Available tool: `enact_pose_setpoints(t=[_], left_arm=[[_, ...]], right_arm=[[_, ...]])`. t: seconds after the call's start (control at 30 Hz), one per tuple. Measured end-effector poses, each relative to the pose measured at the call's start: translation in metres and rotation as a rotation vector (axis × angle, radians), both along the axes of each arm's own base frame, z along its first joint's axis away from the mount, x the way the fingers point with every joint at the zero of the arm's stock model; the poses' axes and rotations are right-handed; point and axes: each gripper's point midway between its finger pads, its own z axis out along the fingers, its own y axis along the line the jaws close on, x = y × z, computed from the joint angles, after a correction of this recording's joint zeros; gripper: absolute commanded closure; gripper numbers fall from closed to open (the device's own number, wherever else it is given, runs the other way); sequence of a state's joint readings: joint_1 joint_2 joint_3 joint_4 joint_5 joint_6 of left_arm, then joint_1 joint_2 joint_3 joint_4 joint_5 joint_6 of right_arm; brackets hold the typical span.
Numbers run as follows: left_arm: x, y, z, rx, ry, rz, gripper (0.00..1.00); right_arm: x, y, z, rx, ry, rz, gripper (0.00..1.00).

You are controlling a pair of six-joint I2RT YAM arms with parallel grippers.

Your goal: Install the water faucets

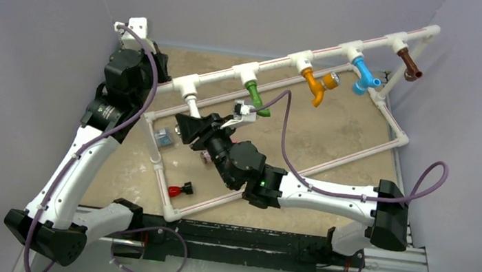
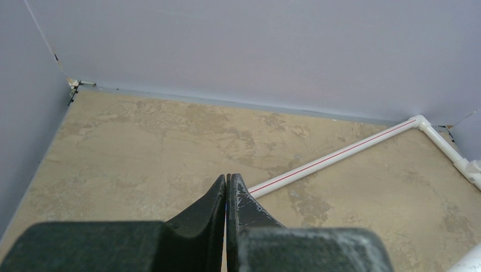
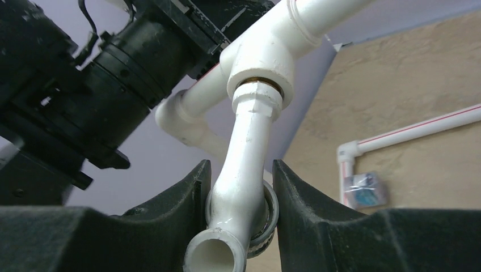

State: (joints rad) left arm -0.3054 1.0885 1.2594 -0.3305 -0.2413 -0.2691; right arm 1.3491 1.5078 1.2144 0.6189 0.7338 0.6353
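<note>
Right gripper [image 3: 239,170] grips the white faucet [image 3: 245,147] between its two black fingers [image 3: 181,198]. The jaws are partly closed and pressed against the tap's body on either side, with the open spout mouth hanging below the fingertips, toward the wrist camera. Directly above the gripper, the faucet's upper end sits in the mouth of a white T-fitting [image 3: 264,54] on the raised rail of the pipe frame [image 1: 346,159].

Farther along that rail, off to the gripper's right, four more taps hang from their own fittings: the green faucet [image 1: 257,98] nearest the gripper, then the orange faucet [image 1: 315,86], the blue faucet [image 1: 364,78] and, at the far end, the brown faucet [image 1: 410,63].

The left gripper [image 2: 227,187] holds nothing — its jaws are pressed flat together above bare tabletop, well apart from every faucet. A red-striped length of pipe runs away from just past its tips to the right.

The table [image 1: 337,120] is a mottled tan slab. A small clear packet [image 1: 164,137] with blue contents lies near the right gripper, and a small red-and-black piece [image 1: 181,189] lies in front of it, toward the arm bases. Pale lilac walls [image 2: 255,51] close in the back and both sides.
</note>
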Motion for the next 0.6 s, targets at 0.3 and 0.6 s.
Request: enact_pose_setpoints(t=[0.3,0.6], left_arm=[[-0.001,-0.003,-0.002,0.002,0.01,-0.018,1.0],[-0.003,-0.006,-0.009,0.018,0.036,-0.035,1.0]], right_arm=[[-0.006,-0.002,0.02,0.208,0.097,0.039,0.31],[-0.017,-0.04,0.057,0.316,0.095,0.064,0.16]])
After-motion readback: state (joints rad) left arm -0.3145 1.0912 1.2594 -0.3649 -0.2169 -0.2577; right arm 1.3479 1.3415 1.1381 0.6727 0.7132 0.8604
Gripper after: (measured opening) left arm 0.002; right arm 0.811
